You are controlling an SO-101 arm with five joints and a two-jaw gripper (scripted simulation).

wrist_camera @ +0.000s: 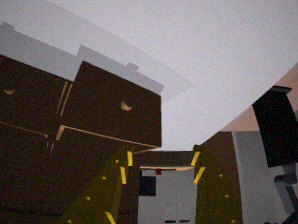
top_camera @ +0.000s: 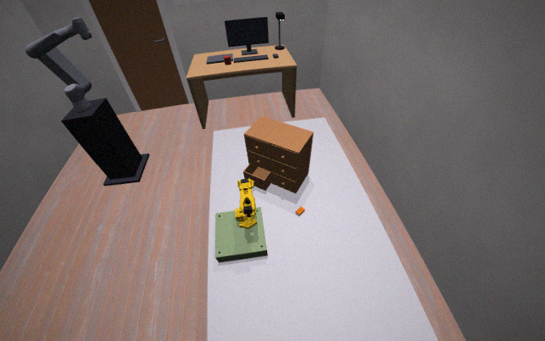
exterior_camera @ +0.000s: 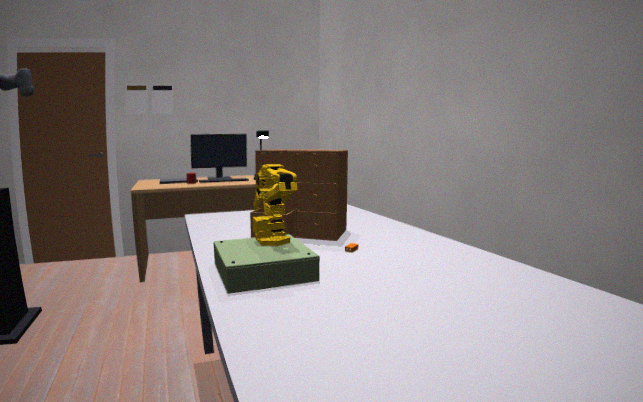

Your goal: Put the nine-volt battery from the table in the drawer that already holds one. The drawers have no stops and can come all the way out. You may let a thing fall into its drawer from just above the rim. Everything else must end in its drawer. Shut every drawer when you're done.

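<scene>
The orange nine-volt battery [top_camera: 300,210] lies on the white table to the right of my arm; it also shows in the exterior view [exterior_camera: 351,247]. The brown chest of drawers [top_camera: 279,153] stands behind it. Its bottom left drawer [top_camera: 259,175] is pulled out, and I see nothing inside it from here. The other drawers are shut. My yellow gripper [top_camera: 246,183] is raised in front of the open drawer, apart from the battery. In the wrist view the fingers stand a little apart with nothing between them, facing the chest.
My arm stands on a green base [top_camera: 241,235] near the table's left edge. Off the table are a black pedestal with a grey arm [top_camera: 101,140] on the left and a desk with a monitor [top_camera: 242,64] behind.
</scene>
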